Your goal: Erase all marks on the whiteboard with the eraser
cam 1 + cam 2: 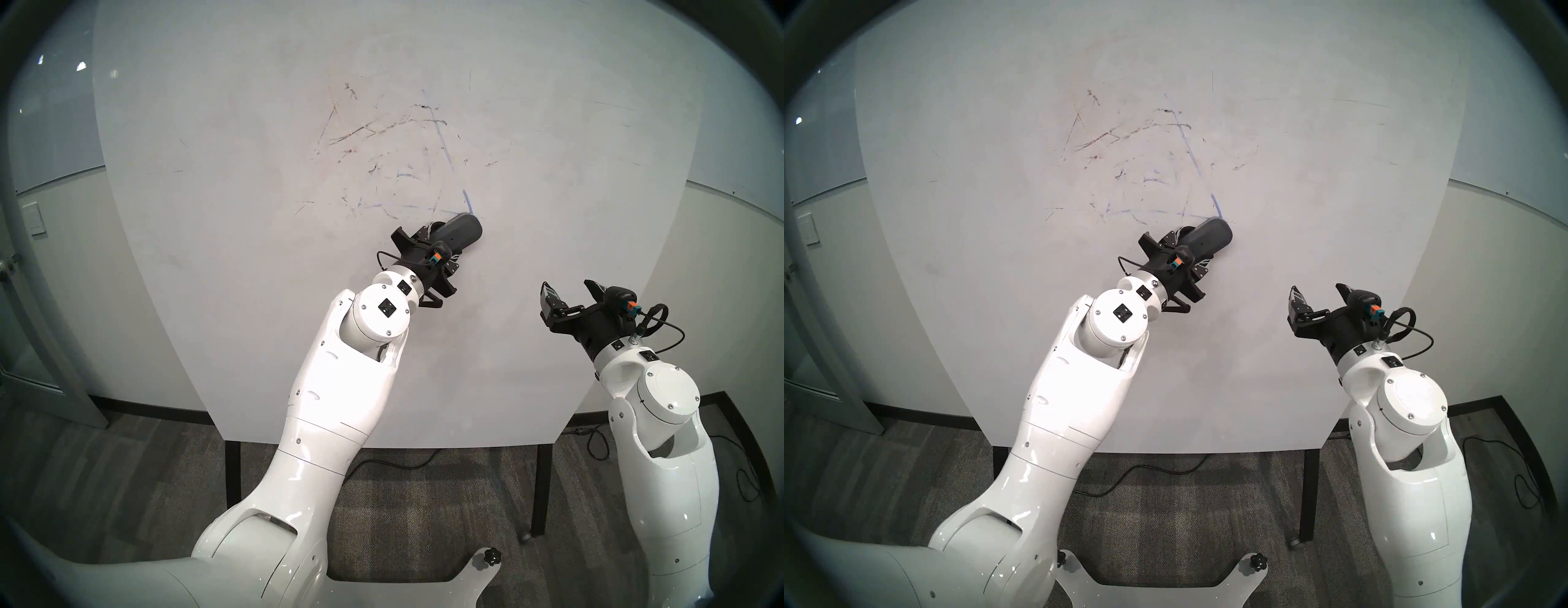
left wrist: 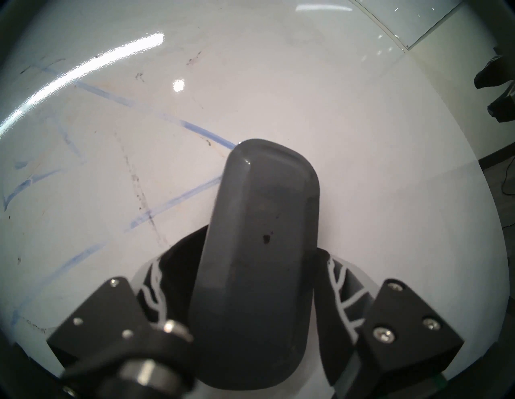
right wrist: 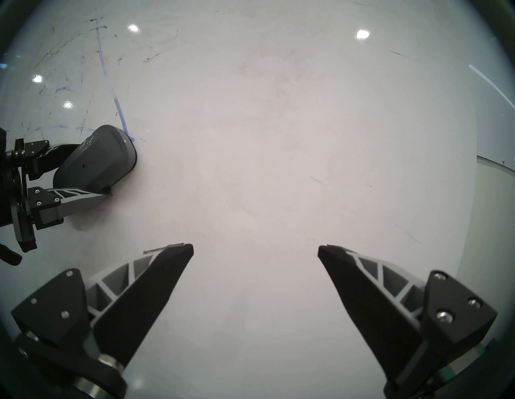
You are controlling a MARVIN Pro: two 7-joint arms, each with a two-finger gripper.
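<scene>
The whiteboard (image 1: 254,170) fills the view ahead. The marks (image 1: 445,157) are a partly wiped blue triangle outline with faint blue remains inside it. Dark and reddish smudged streaks (image 1: 360,131) lie to its upper left. My left gripper (image 1: 445,244) is shut on the dark grey eraser (image 1: 460,232) and presses it on the board. The eraser's far end is at the triangle's lower right corner. In the left wrist view the eraser (image 2: 259,236) covers the end of a blue line (image 2: 195,129). My right gripper (image 1: 568,288) is open and empty, in front of bare board to the lower right.
The board stands on black legs (image 1: 232,471) over grey carpet, with a black cable (image 1: 394,463) on the floor behind. A pale wall with a light switch (image 1: 36,218) and a glass door are at the left. Short faint streaks (image 3: 412,236) dot the board's right side.
</scene>
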